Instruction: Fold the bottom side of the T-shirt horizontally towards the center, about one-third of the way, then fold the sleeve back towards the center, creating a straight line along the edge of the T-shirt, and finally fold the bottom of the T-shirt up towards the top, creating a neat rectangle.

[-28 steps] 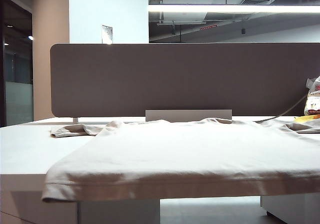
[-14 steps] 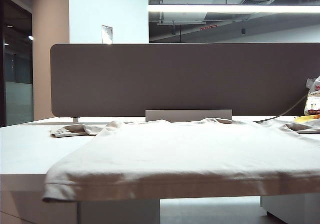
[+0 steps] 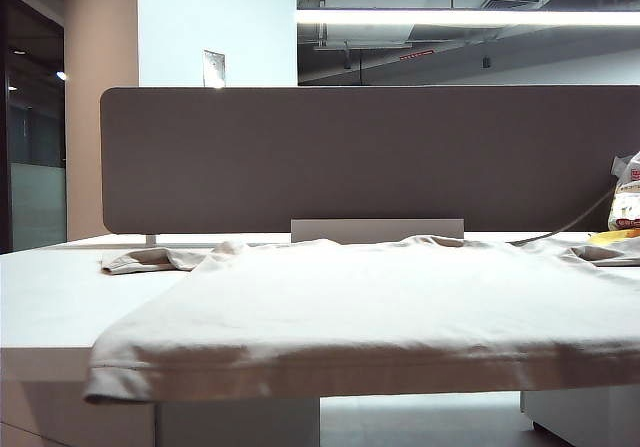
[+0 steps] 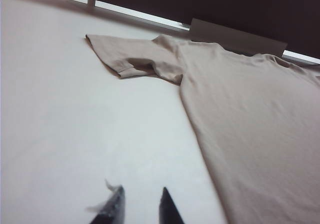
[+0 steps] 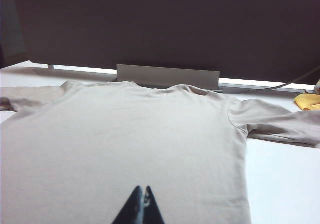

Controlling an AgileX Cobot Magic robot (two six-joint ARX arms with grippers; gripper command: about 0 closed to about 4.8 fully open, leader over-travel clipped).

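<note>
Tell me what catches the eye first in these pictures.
The T-shirt dominates: spread flat across most of the table, collar toward the dark divider, its hem draped over the near edge. The left tool hangs, slightly open, over bare table beside the shirt's side edge; the right tool hangs shut over the shirt's body. A printed bag sits at the far right.

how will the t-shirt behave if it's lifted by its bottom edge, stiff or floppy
Probably floppy: the T-shirt lies flat on the table, and its hem droops over the front edge. It will likely sag between grip points. The thin cloth looks light, so a push would probably bunch it rather than slide it.
</note>
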